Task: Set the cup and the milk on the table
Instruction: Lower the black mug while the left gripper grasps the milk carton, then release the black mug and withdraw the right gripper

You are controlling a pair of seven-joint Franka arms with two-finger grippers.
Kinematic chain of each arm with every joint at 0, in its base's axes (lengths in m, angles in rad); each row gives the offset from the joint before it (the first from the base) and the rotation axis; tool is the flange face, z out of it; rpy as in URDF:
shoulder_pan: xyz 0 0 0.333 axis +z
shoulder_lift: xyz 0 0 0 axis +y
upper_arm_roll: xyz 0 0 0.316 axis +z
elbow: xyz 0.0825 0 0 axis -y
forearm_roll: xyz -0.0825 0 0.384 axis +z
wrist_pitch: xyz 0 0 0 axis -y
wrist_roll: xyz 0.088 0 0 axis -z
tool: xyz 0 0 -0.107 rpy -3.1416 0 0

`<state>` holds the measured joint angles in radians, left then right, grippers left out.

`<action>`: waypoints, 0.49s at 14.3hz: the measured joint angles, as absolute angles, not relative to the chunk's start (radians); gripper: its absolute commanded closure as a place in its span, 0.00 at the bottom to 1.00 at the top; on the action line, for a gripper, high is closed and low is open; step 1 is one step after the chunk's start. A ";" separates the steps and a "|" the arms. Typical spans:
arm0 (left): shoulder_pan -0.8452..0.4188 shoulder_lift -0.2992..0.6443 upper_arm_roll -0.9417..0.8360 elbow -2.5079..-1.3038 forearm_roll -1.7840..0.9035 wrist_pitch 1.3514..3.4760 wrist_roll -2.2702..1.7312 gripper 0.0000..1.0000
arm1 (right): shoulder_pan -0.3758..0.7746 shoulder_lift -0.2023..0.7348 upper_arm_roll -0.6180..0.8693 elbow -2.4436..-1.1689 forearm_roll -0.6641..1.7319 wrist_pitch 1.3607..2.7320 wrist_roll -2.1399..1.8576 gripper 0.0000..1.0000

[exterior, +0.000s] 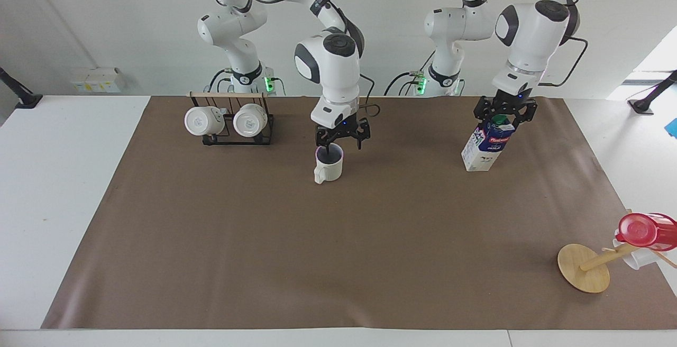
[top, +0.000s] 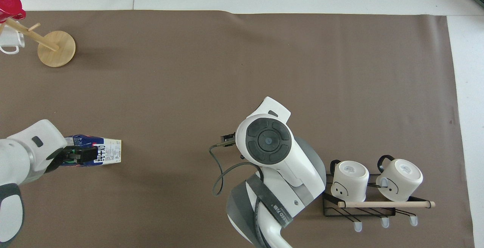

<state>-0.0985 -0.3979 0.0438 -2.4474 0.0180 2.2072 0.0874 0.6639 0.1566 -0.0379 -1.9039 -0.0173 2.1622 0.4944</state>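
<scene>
While upright on the mat (exterior: 338, 241): cup (exterior: 329, 165); milk (exterior: 486, 145)

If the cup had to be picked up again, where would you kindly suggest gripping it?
Grip the cup by its rim, from above: it stands upright on the table, mouth open upward, handle turned away from the robots.
</scene>
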 measured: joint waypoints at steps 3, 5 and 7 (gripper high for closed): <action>-0.098 -0.398 0.044 -2.448 0.018 2.207 0.090 0.21 | 0.633 0.077 -0.040 -1.904 -0.017 2.077 0.494 0.00; -0.098 -0.398 0.044 -2.448 0.018 2.207 0.092 0.35 | 0.610 0.048 -0.043 -1.904 -0.017 2.044 0.494 0.00; -0.098 -0.398 0.044 -2.448 0.018 2.207 0.093 0.37 | 0.573 0.026 -0.045 -1.904 -0.018 2.018 0.489 0.00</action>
